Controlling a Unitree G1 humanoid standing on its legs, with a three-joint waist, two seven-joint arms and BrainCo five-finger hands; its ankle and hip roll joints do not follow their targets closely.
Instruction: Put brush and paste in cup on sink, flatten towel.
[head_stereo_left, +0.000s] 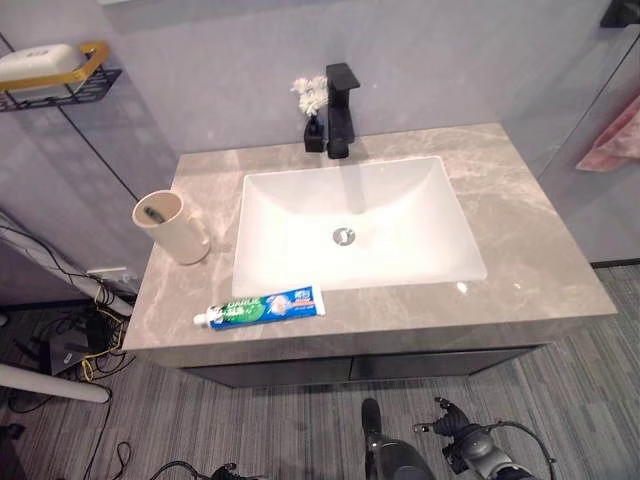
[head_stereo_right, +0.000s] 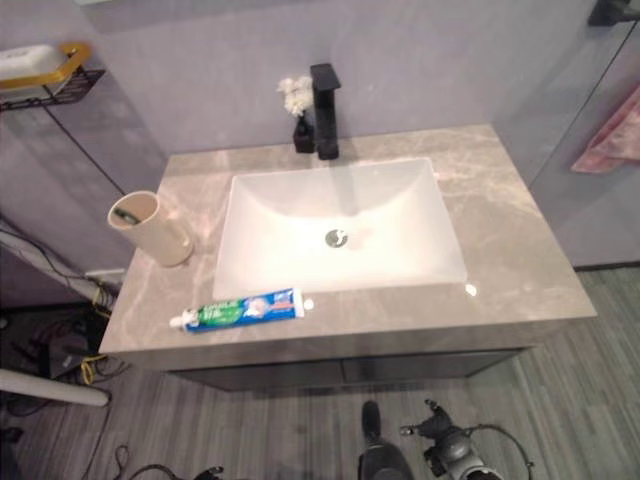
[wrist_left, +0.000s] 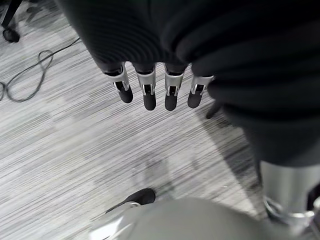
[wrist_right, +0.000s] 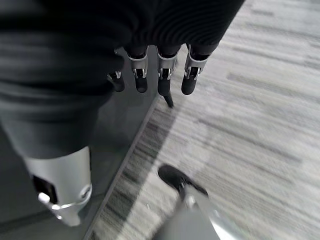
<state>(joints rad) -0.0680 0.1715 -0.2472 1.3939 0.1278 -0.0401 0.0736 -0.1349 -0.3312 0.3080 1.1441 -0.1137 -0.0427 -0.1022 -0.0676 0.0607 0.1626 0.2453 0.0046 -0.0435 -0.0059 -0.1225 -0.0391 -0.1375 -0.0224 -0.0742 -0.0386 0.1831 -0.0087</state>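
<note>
Left wrist view shows the left hand (wrist_left: 150, 75) hanging over the striped grey floor (wrist_left: 65, 145), its fingers (wrist_left: 149, 95) straight and relaxed, spread a little apart, holding nothing and touching nothing. Right wrist view shows the right hand (wrist_right: 160, 70) in the same way: fingers (wrist_right: 162, 82) extended and loose, empty, with the floor on one side of them and a dark cabinet front (wrist_right: 125, 130) on the other. Both sets of fingers are well apart from the task's things, which are up on the grey marble counter (head_stereo_left: 520, 250).

On that counter a cream cup (head_stereo_left: 170, 226) stands to the left of the white basin (head_stereo_left: 350, 225), and a dark brush (head_stereo_left: 152, 214) can be seen inside it. The blue and green toothpaste tube (head_stereo_left: 262, 307) lies flat on the front edge of the counter, just in front of the basin and near the cup but outside it. A black faucet (head_stereo_left: 340, 110) stands behind the basin. A pink towel (head_stereo_left: 615, 140) hangs on the wall to the right. A wall shelf (head_stereo_left: 55, 80) at the upper left carries a white soap dish (head_stereo_left: 35, 62).
</note>
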